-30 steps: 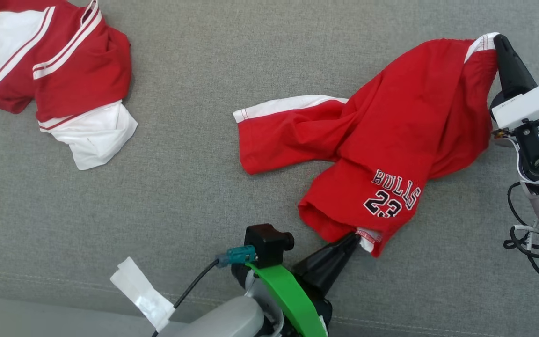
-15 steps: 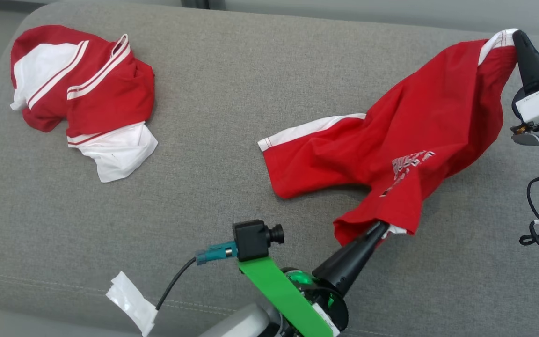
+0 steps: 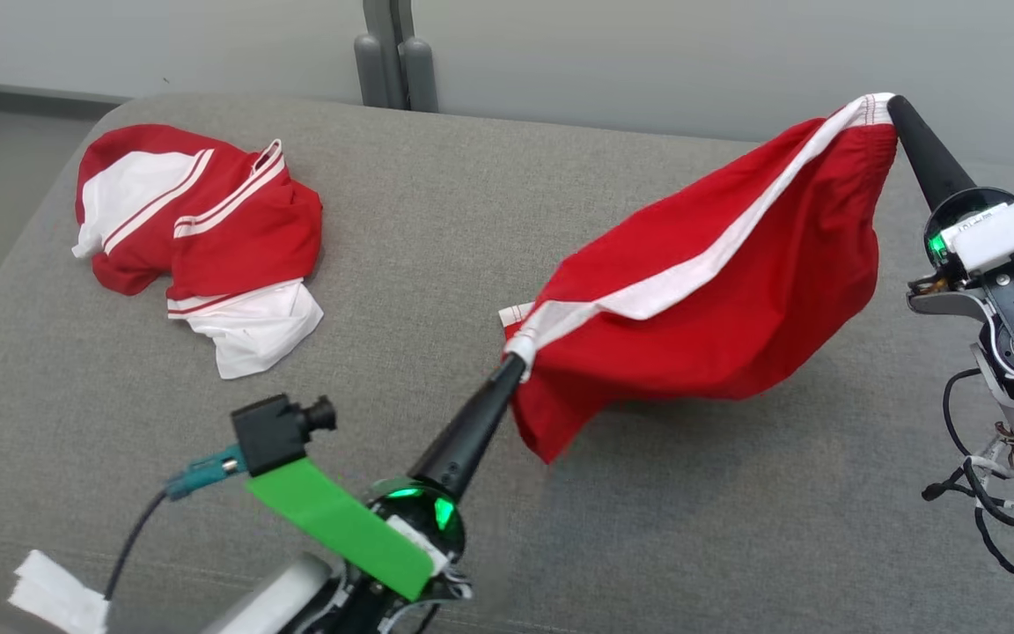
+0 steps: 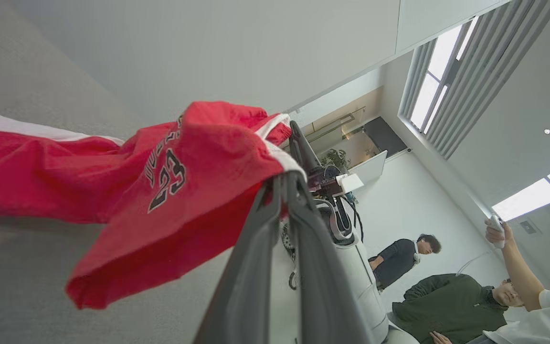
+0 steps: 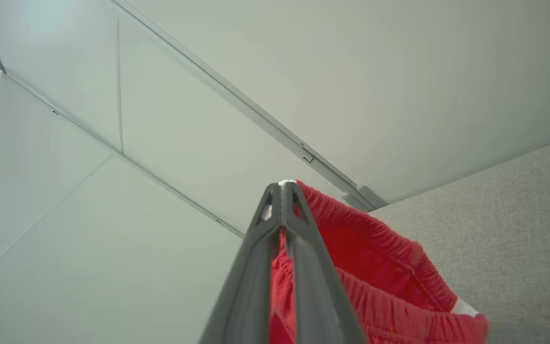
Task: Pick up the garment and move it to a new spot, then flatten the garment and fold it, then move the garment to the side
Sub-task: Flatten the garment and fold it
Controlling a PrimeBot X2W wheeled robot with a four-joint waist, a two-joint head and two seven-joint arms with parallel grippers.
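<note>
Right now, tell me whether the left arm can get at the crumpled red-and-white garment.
Probably not yet: the left gripper is shut on the red shorts, shared with the right gripper. The grey cushion toward the crumpled garment looks free.

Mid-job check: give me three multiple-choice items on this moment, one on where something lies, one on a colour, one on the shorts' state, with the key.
1. Where does the crumpled red-and-white garment lie?
A. On the grey cushion, toward the head view's left
B. Inside a basket
C. On a chair

2. What colour is the stripe on the red shorts?
A. Blue
B. Yellow
C. White

3. The red shorts are:
A. Folded flat
B. Hanging between the left gripper and right gripper, both shut on them
C. Lying loose, ungripped

Key: 1 A, it sits on the cushion apart from the shorts. 2 C, a white band runs along the red cloth. 3 B, each tip pinches an edge and the cloth sags between.
</note>
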